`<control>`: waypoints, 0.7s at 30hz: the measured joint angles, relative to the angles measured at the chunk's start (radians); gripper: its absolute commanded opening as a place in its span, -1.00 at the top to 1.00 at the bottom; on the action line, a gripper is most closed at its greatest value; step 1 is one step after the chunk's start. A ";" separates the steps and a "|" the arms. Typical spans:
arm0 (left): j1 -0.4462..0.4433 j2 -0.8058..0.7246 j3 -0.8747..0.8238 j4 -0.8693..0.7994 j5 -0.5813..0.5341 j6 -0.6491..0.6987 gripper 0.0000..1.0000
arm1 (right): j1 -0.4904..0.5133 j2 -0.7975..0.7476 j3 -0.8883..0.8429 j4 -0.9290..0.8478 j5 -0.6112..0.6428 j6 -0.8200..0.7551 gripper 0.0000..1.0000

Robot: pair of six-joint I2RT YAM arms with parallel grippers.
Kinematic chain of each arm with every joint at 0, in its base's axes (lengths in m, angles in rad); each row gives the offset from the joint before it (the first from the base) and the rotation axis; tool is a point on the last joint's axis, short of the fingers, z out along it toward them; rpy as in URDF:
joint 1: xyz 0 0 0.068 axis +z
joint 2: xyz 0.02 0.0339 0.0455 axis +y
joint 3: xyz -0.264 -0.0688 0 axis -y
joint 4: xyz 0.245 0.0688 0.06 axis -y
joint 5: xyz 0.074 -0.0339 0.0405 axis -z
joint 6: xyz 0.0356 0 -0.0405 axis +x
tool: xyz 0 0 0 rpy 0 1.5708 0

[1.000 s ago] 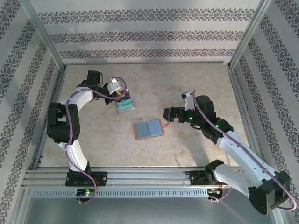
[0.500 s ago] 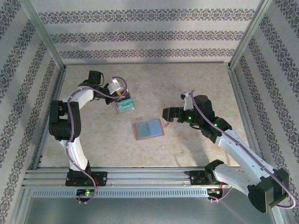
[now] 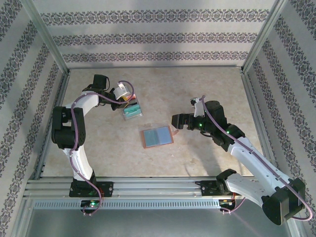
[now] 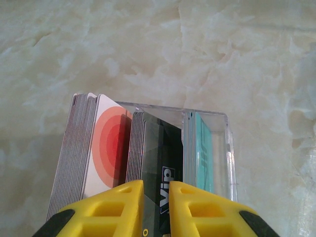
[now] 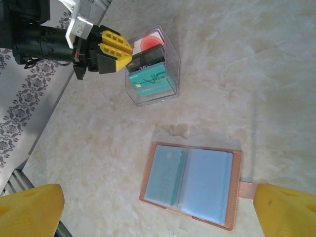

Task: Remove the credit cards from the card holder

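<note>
The card holder lies open and flat mid-surface, grey-blue pockets facing up. The credit cards stand on edge in a clear box apart from it, on my left side (3 stacks: red, black, teal). My left end effector hangs over the black stack, jaws a narrow slit apart, gripping nothing I can see. My right end effector is spread wide just right of the holder.

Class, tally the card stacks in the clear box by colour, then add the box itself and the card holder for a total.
Red-circle stack: 1
Black stack: 1
Teal stack: 1
Clear box: 1
Card holder: 1
Total: 5
</note>
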 measured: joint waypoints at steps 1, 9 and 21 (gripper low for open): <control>0.000 -0.006 0.000 0.000 0.000 -0.002 0.56 | 0.000 0.000 0.000 0.000 0.000 0.000 -0.96; 0.000 -0.157 -0.039 0.019 0.004 -0.076 0.37 | 0.045 0.004 0.005 -0.018 0.060 -0.009 -0.75; -0.005 -0.669 -0.425 0.323 -0.209 -0.486 -0.99 | 0.301 0.285 0.182 -0.203 0.331 -0.036 -0.46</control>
